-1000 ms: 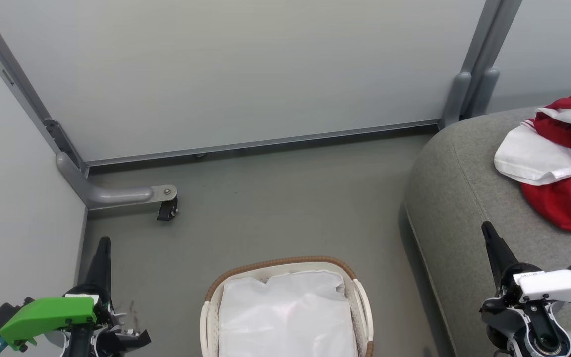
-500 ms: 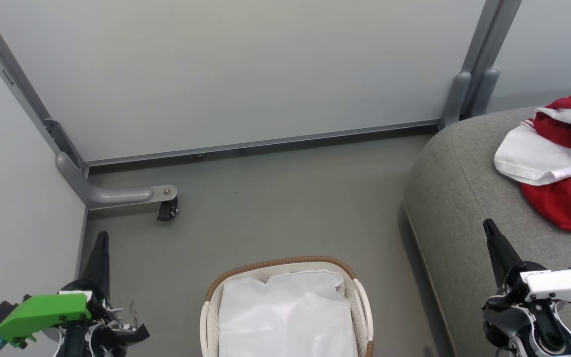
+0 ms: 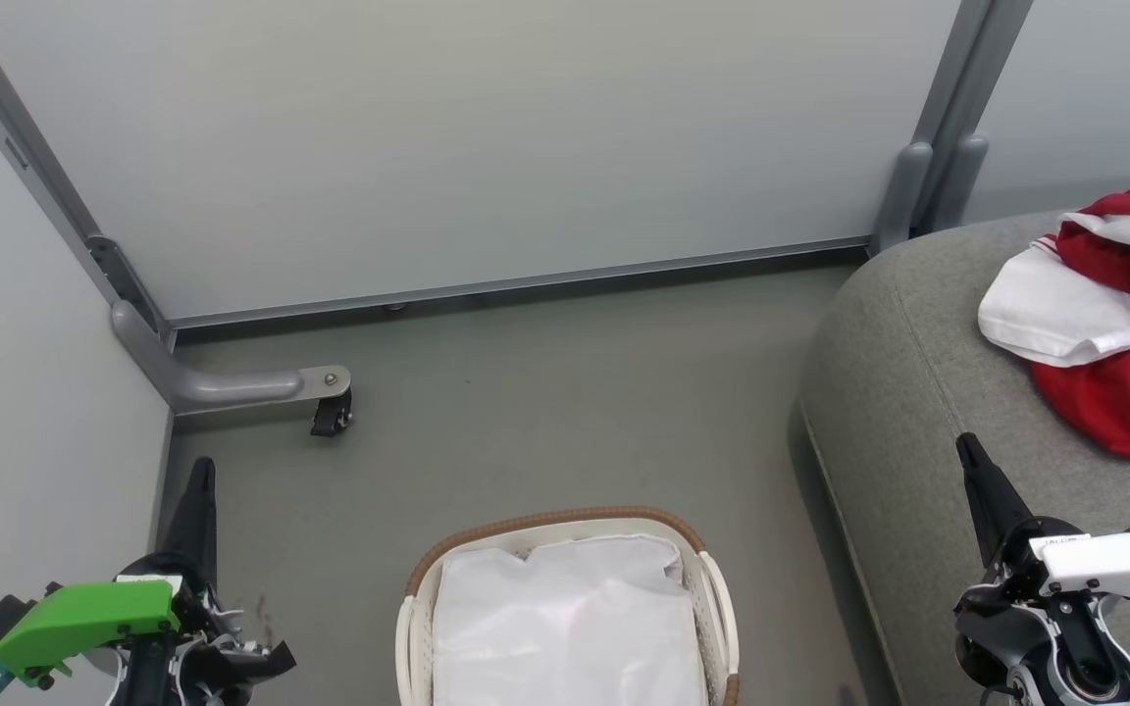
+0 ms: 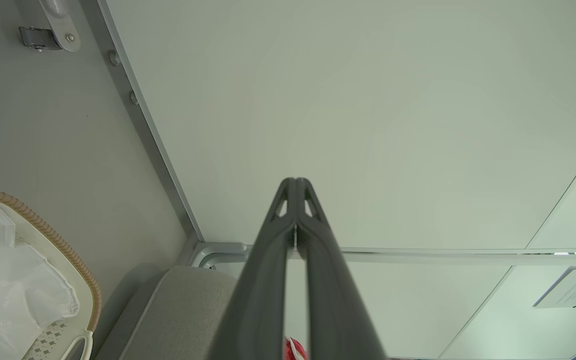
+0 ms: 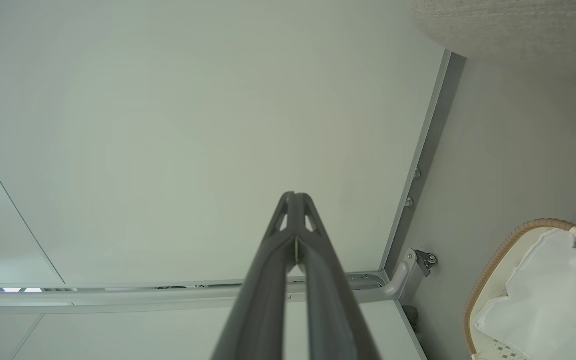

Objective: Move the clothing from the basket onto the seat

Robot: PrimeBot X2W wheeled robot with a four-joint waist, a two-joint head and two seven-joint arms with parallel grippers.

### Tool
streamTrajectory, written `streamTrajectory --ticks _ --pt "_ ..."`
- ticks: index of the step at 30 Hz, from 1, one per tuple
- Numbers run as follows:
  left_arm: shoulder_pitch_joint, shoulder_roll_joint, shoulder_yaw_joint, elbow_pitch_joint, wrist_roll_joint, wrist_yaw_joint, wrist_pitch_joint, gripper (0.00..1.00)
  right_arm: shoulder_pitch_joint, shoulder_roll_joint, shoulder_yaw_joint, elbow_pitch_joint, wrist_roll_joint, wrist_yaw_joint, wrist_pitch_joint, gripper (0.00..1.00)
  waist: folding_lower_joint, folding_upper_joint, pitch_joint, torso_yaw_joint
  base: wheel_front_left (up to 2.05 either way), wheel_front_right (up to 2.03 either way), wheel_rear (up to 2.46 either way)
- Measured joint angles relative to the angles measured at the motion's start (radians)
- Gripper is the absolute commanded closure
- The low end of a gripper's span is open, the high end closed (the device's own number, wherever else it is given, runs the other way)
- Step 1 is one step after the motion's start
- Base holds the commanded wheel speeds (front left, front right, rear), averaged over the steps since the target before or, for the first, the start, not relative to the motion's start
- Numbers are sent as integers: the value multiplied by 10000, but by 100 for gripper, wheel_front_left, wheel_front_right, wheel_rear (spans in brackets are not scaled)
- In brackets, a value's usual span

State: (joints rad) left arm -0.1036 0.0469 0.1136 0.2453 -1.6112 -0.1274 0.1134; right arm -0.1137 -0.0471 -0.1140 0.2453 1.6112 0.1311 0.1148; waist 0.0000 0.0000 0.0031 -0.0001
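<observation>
Red clothing (image 3: 1119, 417), crumpled, with white trim and a white fabric panel, lies on the grey seat (image 3: 898, 373) at about two o'clock from the right gripper (image 3: 965, 449), apart from it. That claw and the left gripper (image 3: 202, 469) are pinched together, empty.

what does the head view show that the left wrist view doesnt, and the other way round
Head view: the right gripper, shut, and the white part of the clothing lying on the seat. Left wrist view: a printed sheet on a far panel beyond the seat. Both: the shut left gripper, the basket with its white liner, the seat corner, a caster foot, some red clothing.
</observation>
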Motion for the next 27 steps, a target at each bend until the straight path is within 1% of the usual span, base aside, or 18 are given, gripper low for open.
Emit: streamTrajectory --ticks 27 --pt "0 0 0 -2 0 0 0 100 1 0 0 -2 0 -2 0 100 0 0 0 0 0 0 0"
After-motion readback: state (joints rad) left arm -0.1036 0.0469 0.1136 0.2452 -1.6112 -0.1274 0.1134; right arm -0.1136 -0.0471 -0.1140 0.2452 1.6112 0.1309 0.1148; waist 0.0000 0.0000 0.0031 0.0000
